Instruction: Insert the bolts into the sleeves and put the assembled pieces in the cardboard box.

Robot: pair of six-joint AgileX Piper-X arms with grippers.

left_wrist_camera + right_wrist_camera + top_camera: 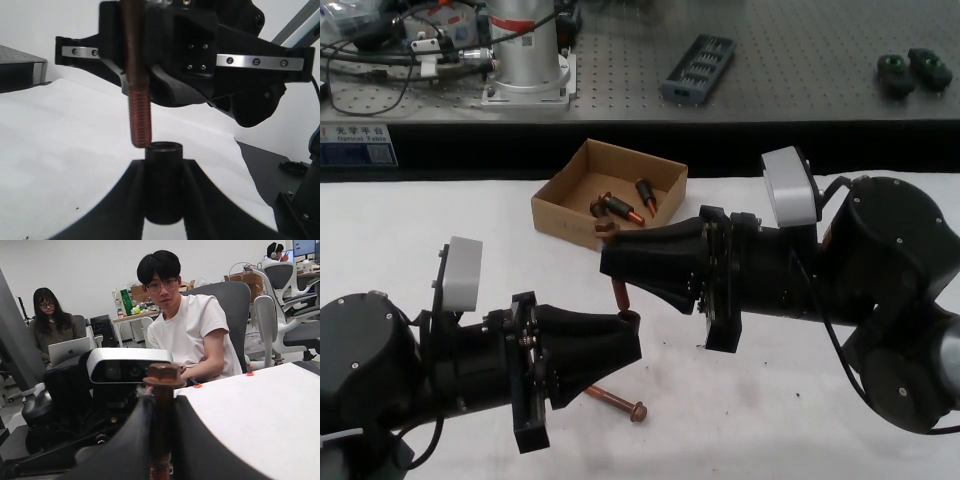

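Observation:
My left gripper point(164, 172) is shut on a black sleeve point(164, 187), held upright with its open end up. My right gripper point(161, 407) is shut on a copper bolt point(162, 377), clamped just under its hex head. In the left wrist view the bolt point(139, 112) hangs thread-down, its tip at the sleeve's rim and slightly off to one side. In the high view both grippers meet above the white mat, the bolt point(618, 292) above the left gripper point(632, 322). Behind them, the cardboard box point(560, 200) holds assembled pieces point(620, 208).
A loose copper bolt point(618, 403) lies on the white mat near the left arm. At the back, a raised perforated bench carries a metal column point(525, 50), cables and a dark ribbed tray point(698, 65). The left arm's camera point(127, 365) faces the right wrist.

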